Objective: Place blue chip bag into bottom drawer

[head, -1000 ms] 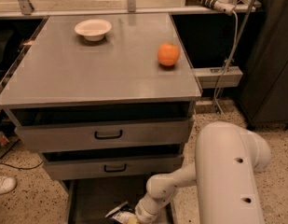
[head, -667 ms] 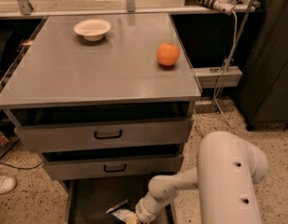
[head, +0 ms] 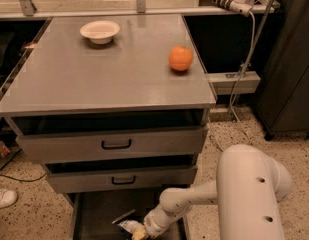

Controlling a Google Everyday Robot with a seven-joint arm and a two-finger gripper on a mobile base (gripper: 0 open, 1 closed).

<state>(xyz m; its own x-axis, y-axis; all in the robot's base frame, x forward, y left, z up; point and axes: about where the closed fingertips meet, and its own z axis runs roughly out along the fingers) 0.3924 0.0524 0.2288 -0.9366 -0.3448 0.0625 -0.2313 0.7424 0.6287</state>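
Sunk a little lower than a second ago, the robot's bulky white arm (head: 249, 194) leans over the open bottom drawer (head: 89, 214), while the bag below has barely shifted. Far above and left of the jaws, a white bowl (head: 100, 31) sits on the grey bench (head: 69, 79). Just left of the jaws, right at their tip, the blue chip bag (head: 126, 225) lies crumpled low over the drawer's floor. The gripper (head: 140, 232) itself hangs deep inside the drawer at the frame's bottom edge; whether the jaws are clamped on the bag or spread cannot be told. High above and to their right, an orange fruit (head: 180, 58) rests near the bench's edge. The step in hand looks to be the release. It would go best with the bag let go flat on the floor, well inside the side walls, followed by a straight lift clear of the middle drawer's front (head: 121, 179), so the foil neither snags nor rides back up.
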